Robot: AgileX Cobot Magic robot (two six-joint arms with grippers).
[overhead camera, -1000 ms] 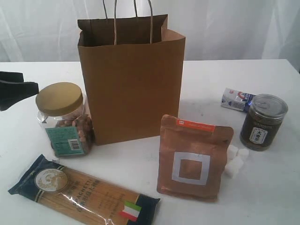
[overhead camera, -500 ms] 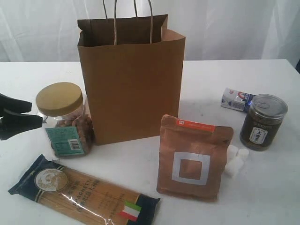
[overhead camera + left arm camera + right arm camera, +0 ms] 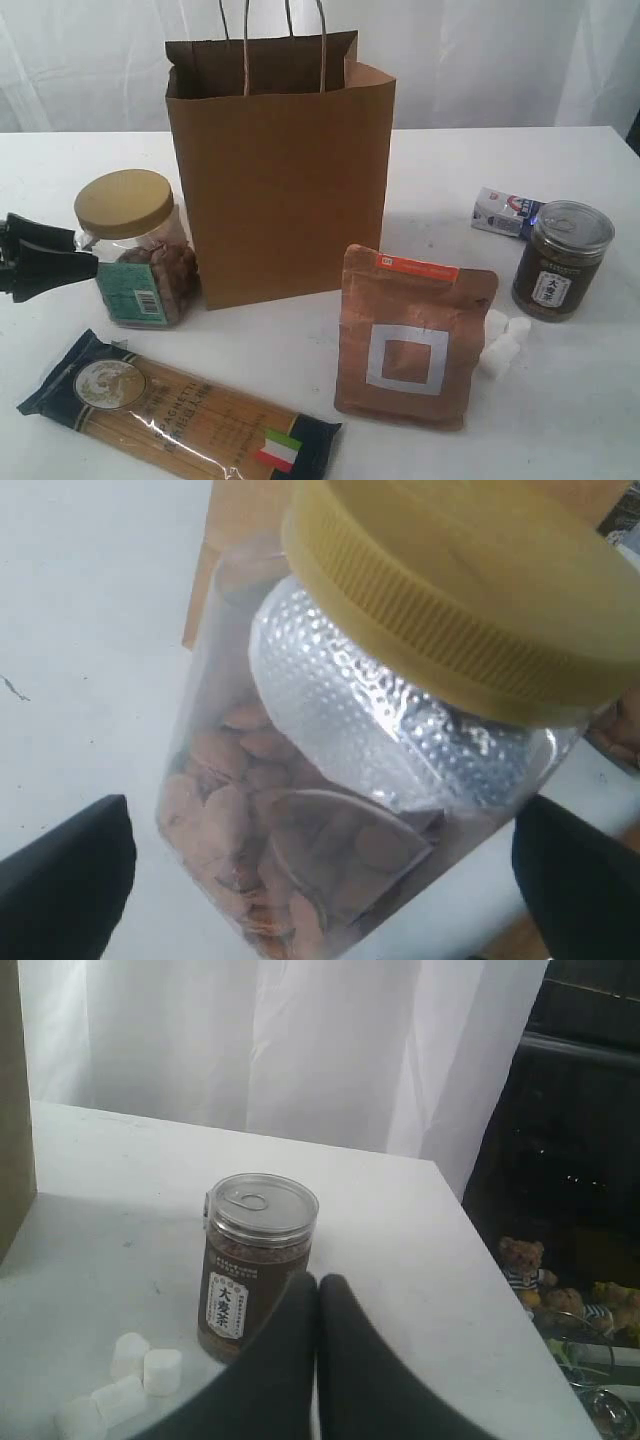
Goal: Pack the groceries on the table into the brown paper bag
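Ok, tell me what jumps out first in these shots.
The tall brown paper bag stands upright mid-table, taller than everything around it. Just left of it, the left gripper has its open jaws either side of the tan-lidded nut jar. A copper pouch stands front right.

White table, flat, carrying: brown paper bag, upright, centre; tan-lidded nut jar at the bag's 8 o'clock, just beside it; spaghetti packet, flat, at 7 o'clock; copper pouch, upright, at 5 o'clock; white marshmallows at the pouch's 3 o'clock; dark silver-lidded jar at the bag's 4 o'clock; white-blue carton at that jar's 11 o'clock.
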